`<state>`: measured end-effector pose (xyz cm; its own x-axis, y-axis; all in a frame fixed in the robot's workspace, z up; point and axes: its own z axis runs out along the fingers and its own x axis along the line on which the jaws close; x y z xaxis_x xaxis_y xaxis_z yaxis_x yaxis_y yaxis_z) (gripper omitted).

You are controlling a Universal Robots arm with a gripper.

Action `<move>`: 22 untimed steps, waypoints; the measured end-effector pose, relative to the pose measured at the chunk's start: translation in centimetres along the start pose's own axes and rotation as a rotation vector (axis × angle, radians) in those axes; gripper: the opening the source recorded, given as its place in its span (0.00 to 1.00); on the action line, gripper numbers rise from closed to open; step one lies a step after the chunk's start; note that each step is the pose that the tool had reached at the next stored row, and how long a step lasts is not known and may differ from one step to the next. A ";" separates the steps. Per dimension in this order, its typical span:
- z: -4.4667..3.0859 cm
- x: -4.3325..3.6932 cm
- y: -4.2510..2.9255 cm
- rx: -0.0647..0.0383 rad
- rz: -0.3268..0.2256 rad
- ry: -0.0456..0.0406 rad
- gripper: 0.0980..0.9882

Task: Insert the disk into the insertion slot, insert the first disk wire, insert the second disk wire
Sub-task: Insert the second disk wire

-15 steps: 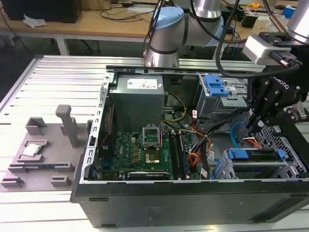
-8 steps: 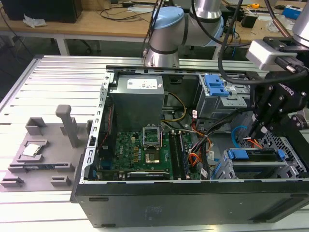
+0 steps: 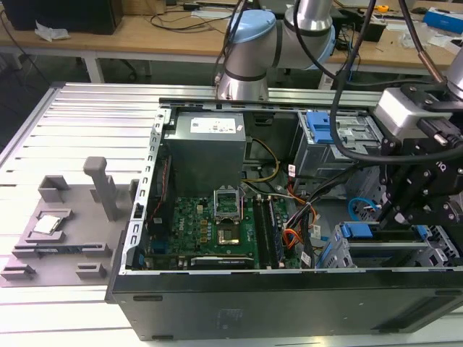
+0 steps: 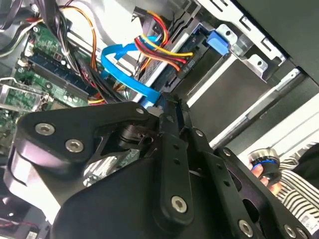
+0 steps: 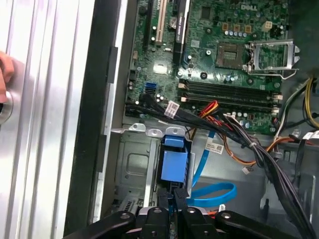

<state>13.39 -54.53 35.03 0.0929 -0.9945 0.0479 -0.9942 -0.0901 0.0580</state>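
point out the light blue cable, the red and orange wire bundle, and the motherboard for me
light-blue cable (image 5: 215, 193), first wrist view, on its flat loop.
red-orange wire bundle (image 4: 158, 47), second wrist view, mid-bundle.
motherboard (image 3: 195, 224), exterior view, on its green board.

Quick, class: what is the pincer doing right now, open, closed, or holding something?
Pincer: holding something, fingertips close together by the blue carrier of the disk in the insertion slot; what it grips cannot be told.

Grey-and-blue arm (image 3: 249, 54) reaching from the rear toward the exterior view's right, wrist bent downward, black end effector (image 3: 405, 206) pointing down, its two fingers (image 5: 180, 198) close together in both wrist views, a person's hand (image 4: 264, 172) near the linkage
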 end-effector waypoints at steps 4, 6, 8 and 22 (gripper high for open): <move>0.24 -0.33 -0.46 -0.001 0.014 -0.0007 0.07; 0.33 -0.67 -0.67 -0.001 0.016 -0.0010 0.07; 0.41 -0.76 -0.85 -0.001 0.018 -0.0013 0.07; 0.92 -0.59 -1.10 -0.002 0.039 -0.0009 0.07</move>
<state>14.38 -53.90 34.02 0.0537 -0.9973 0.0493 -0.9970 -0.0508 0.0584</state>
